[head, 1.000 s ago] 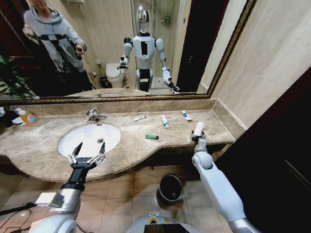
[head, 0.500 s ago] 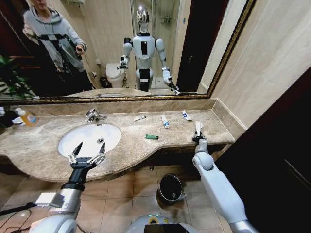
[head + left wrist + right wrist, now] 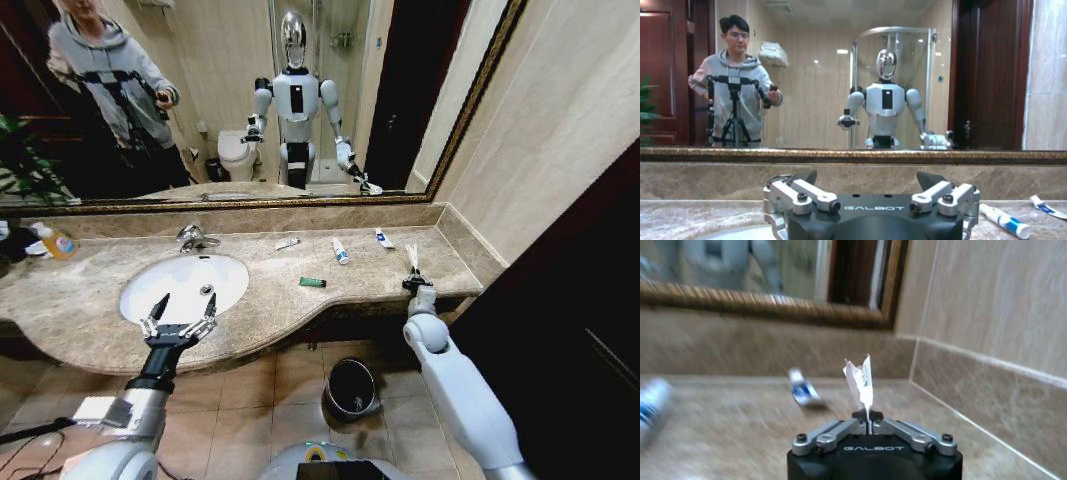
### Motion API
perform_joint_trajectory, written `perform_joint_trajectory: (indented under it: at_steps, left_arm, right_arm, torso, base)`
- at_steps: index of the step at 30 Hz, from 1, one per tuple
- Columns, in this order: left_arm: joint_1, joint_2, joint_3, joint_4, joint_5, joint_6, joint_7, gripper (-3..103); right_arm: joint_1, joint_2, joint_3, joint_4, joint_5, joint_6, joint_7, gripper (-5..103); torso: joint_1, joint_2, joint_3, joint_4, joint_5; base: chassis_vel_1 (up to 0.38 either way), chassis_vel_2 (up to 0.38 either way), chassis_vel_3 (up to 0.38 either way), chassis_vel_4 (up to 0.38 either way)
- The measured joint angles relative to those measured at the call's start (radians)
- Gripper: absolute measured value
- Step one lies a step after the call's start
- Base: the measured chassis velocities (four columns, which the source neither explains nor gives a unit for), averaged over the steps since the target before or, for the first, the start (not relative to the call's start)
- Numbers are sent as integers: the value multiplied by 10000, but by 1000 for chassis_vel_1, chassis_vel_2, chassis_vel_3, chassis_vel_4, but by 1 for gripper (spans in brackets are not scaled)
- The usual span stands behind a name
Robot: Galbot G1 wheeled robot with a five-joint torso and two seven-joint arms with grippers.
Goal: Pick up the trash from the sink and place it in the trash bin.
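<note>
While left claw (image 3: 180, 321) gapes over sink (image 3: 150, 300), right claw (image 3: 867, 416) pinches sachet (image 3: 860, 380) (upright).

A bathroom: a marble counter (image 3: 300, 300) with a sink (image 3: 185, 285), a wide mirror (image 3: 250, 100) behind it (toilet reflected).

Gilt-framed mirror (image 3: 230, 110), beige tiled walls (image 3: 560, 140) — brownish floor tiles (image 3: 260, 400).

The sink (image 3: 135, 300) lies left on the counter (image 3: 300, 305); tubes (image 3: 340, 250) lie right of it; the bin (image 3: 350, 388) stands below.
</note>
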Motion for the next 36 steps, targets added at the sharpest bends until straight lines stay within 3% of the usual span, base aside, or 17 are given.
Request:
perform_joint_trajectory:
  at_steps: [7,8,10,13,21,27,32,36]
  left_arm:
    - [1,-1,-1,0,0,0,-2,100]
    - [0,0,0,0,0,0,0,100]
    - [0,0,0,-1,0,0,0,100]
    - [0,0,0,0,0,0,-1,100]
    - [0,0,0,0,0,0,-1,100]
    - [0,0,0,0,0,0,-1,100]
    - [0,0,0,0,0,-1,-1,100]
    - [0,0,0,0,0,0,-1,100]
  right_arm:
    - [-2466,-330,628,2249,298,944,-435,0]
    - [-3899,-227,903,2909,134,1535,-485,0]
    - [-4449,-145,970,3090,28,1797,-494,0]
    - [-6514,292,960,3540,-569,2868,-500,0]
    - [-8061,824,466,3249,-1850,4031,-428,0]
    - [-8360,882,245,2687,-2485,4305,-379,0]
    - [-8186,955,-414,969,-3034,4408,-603,0]
    - [-7608,864,-898,-342,-2932,3381,-1560,0]
  torso:
    - [0,1,-1,1,-4]
    - [-2,3,-1,-4,0]
    - [-3,3,-2,-5,-2]
    - [-4,3,-3,-4,-4]
    - [-2,3,-1,-3,-2]
    - [-1,3,-1,-1,-2]
    - [-2,1,-1,-1,-1]
    - [-1,1,0,-3,-3]
  base:
    - [0,0,0,0]
    - [0,0,0,0]
    - [0,0,0,0]
    - [0,0,0,0]
    - [0,0,0,0]
    - [0,0,0,0]
    - [0,0,0,0]
    - [0,0,0,0]
